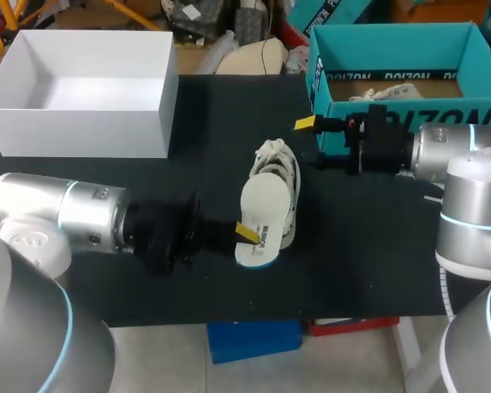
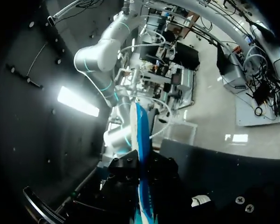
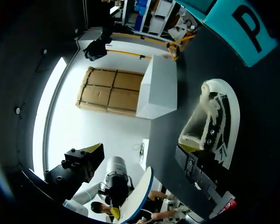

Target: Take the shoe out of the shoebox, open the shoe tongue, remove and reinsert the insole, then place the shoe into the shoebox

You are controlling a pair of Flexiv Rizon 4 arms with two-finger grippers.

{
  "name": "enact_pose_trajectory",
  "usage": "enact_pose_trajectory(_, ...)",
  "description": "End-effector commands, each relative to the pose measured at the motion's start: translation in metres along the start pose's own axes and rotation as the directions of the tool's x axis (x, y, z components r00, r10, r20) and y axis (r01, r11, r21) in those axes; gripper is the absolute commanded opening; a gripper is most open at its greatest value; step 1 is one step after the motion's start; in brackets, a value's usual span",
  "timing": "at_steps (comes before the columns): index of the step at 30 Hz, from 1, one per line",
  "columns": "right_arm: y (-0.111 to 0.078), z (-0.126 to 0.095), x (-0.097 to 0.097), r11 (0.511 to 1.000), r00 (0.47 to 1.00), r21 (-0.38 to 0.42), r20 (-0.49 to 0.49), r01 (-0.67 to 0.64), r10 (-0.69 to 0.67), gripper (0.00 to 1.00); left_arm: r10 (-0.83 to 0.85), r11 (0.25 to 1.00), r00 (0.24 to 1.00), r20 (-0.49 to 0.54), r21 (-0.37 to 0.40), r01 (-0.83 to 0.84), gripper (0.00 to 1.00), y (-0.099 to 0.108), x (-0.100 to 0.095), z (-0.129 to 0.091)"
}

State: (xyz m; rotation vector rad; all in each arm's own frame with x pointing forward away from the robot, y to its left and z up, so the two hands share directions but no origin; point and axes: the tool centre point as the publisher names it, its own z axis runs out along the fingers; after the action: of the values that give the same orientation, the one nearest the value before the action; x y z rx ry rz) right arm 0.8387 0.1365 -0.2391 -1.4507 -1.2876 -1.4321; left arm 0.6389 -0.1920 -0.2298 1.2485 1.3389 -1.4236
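Note:
A white shoe (image 1: 285, 168) with black trim lies on the black table, laces toward the far side. Over its near half is the white insole (image 1: 263, 211) with a blue edge, and my left gripper (image 1: 245, 232) is shut on the insole's near end. In the left wrist view the insole (image 2: 141, 140) runs edge-on between the black fingers of the left gripper (image 2: 143, 175). My right gripper (image 1: 311, 141) stands open, to the right of and beyond the shoe, in front of the teal shoebox (image 1: 401, 110). In the right wrist view the shoe (image 3: 217, 119) lies beside one finger of the right gripper (image 3: 141, 150).
A white open box (image 1: 86, 123) stands at the table's back left. The teal shoebox's rim (image 1: 319, 57) is close behind my right gripper, with the other white shoe inside. The table's front edge (image 1: 270, 309) runs just below the insole.

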Motion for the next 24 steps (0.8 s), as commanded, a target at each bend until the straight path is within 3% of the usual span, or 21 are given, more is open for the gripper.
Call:
enact_pose_trajectory(1,-0.001,0.001,0.0,1.0,1.0,-0.003,0.002,-0.001,0.001,1.0,0.381,0.923,0.924,0.018,-0.058,-0.38,0.0,0.003,0.013,-0.005)
enact_pose_trajectory(2,-0.001,0.001,0.0,1.0,1.0,-0.003,0.002,-0.001,0.001,1.0,0.397,0.916,0.918,0.015,-0.065,-0.395,0.0,0.006,0.014,-0.007)
enact_pose_trajectory(4,-0.001,0.001,0.0,1.0,1.0,-0.003,0.002,-0.001,0.001,1.0,0.493,0.86,0.863,-0.11,-0.089,-0.502,0.0,0.01,0.021,-0.005)
enact_pose_trajectory(6,-0.001,0.001,0.0,1.0,1.0,-0.003,0.002,-0.001,0.001,1.0,0.462,0.869,0.875,-0.146,-0.122,-0.479,0.0,0.016,0.026,-0.005)
enact_pose_trajectory(18,-0.001,0.001,0.0,1.0,1.0,-0.003,0.002,-0.001,0.001,1.0,0.462,0.869,0.875,-0.146,-0.122,-0.479,0.0,0.016,0.026,-0.005)
enact_pose_trajectory(24,-0.001,0.001,0.0,1.0,1.0,-0.003,0.002,-0.001,0.001,1.0,0.385,0.908,0.919,-0.089,-0.142,-0.394,0.0,0.021,0.042,-0.005)
